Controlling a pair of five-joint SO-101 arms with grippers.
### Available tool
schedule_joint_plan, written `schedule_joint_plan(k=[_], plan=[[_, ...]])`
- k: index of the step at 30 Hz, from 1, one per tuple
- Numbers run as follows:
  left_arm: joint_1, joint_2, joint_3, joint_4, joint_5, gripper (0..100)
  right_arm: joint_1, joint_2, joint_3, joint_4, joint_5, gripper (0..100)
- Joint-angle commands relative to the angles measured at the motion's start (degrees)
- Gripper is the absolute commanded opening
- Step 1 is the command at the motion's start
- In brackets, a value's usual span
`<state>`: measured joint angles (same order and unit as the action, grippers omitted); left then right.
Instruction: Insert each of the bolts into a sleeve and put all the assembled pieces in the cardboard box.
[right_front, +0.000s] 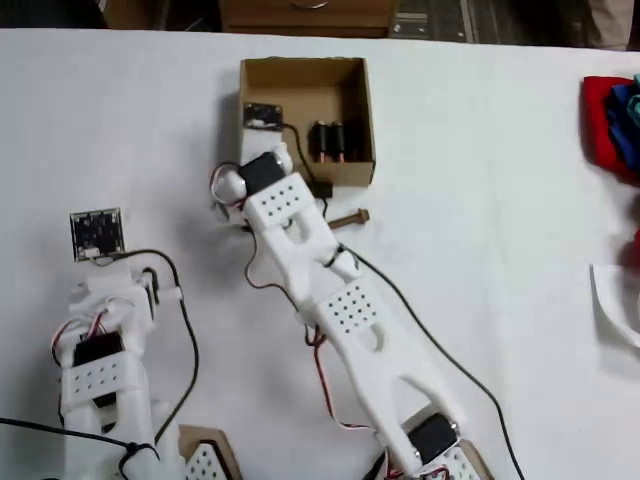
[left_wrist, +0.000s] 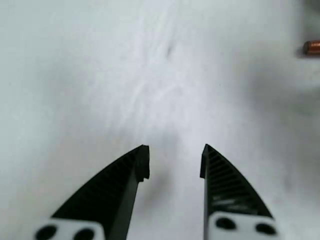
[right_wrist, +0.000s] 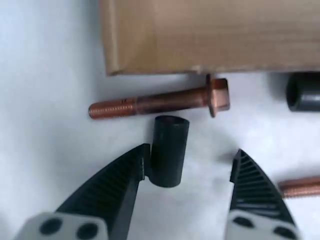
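— Right wrist view tells it best. The right gripper (right_wrist: 191, 162) is spread wide and grasps nothing. The black sleeve (right_wrist: 170, 150) sits between its fingers, touching one while the other stands well off.

— And the bolts?

— A copper bolt (right_wrist: 160, 102) lies just beyond that sleeve, along the foot of the cardboard box (right_wrist: 210, 35) wall, close against it. A second sleeve (right_wrist: 303, 92) sits further along the same wall, and a second bolt (right_wrist: 300, 187) pokes in at the edge.

— So what's the step, would you say?

— Picking up that sleeve, I'd guess. I'd shift the claw sideways first so the sleeve sits midway. As it stands, closing would push it across the table (left_wrist: 100, 75), and a round thing like that may roll or twist. I can't quite tell whether it stands on end or lies down. Either way I'd clamp its middle and keep the open end clear for the bolt.

— The bolt looks awkward there.

— It does. There's little room for a finger between it and the cardboard. I'd take it by the threaded end, away from the head.

— Is the other arm any help?

— Not where it is. The left gripper (left_wrist: 174, 160) is released too, over bare table, well apart from the box.

— Anything boxed?

— From the high view, two dark pieces (right_front: 327, 140) lie side by side inside, near the front wall. They're probably finished ones.
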<state>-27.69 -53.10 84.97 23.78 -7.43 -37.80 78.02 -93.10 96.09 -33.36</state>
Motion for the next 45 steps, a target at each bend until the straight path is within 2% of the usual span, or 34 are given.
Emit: schedule_joint_plan(k=[1,3,9,27,32,39,45], plan=[[-0.6,-0.4,-0.1,-1.2,0.4,19,1.3,-0.3,-2.1,-2.4,-0.3,24.3],[-0.6,-0.4,-0.1,-1.2,0.4,19,1.3,0.0,-2.0,-3.7,-0.2,23.0],[-0.6,-0.4,-0.1,-1.2,0.4,19,0.9,0.0,-1.5,-4.9,0.0,10.7],[-0.6,-0.4,-0.1,-1.2,0.4,19,-0.9,0.1,-1.4,-1.5,0.1,10.6],[-0.6,-0.4,-0.1,-1.2,0.4,19,-1.9,0.1,-1.4,-1.4,0.1,17.4],[-0.6,-0.4,-0.1,-1.1,0.4,19,-0.7,3.4,-1.5,-3.4,0.1,11.3],[-0.6,-0.4,-0.1,-1.1,0.4,19,-0.3,3.9,-2.1,-3.6,0.1,10.9]])
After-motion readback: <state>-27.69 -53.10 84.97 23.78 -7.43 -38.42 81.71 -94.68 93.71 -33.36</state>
